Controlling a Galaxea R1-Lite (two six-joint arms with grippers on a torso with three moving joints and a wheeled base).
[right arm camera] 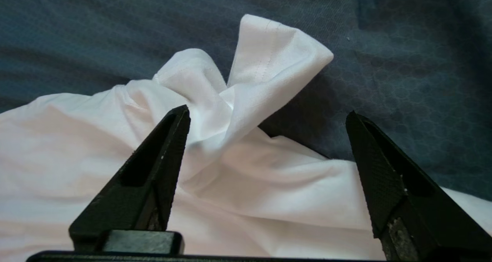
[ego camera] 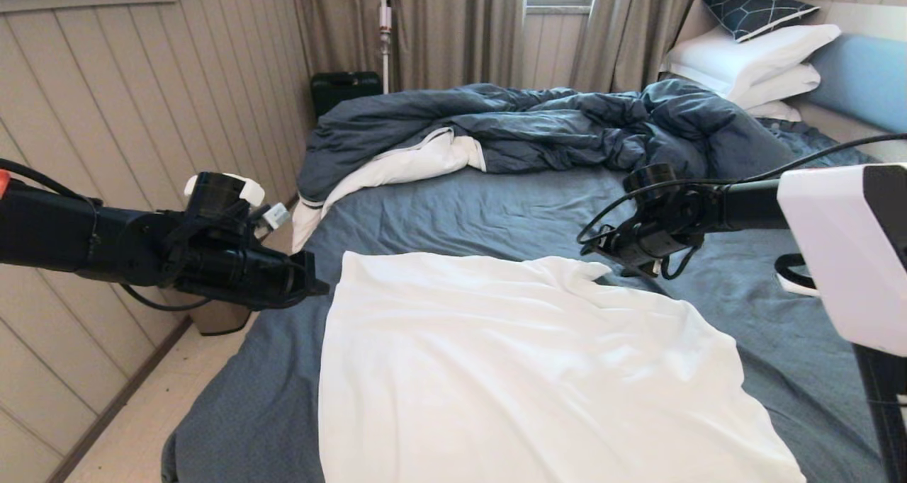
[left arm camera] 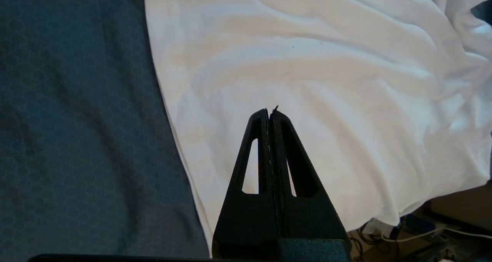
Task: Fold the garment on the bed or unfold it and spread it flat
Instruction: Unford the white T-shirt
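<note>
The garment, a large plain white shirt of thin soft cloth, is seen spread over the near part of the bed, on the dark slate-blue sheet. It lies mostly flat, crossed by shallow wrinkles, and its near edge is cut off by the head view's lower border. At its far right corner a small piece of cloth is bunched and stands up, twisted, with a stitched hem showing.
</note>
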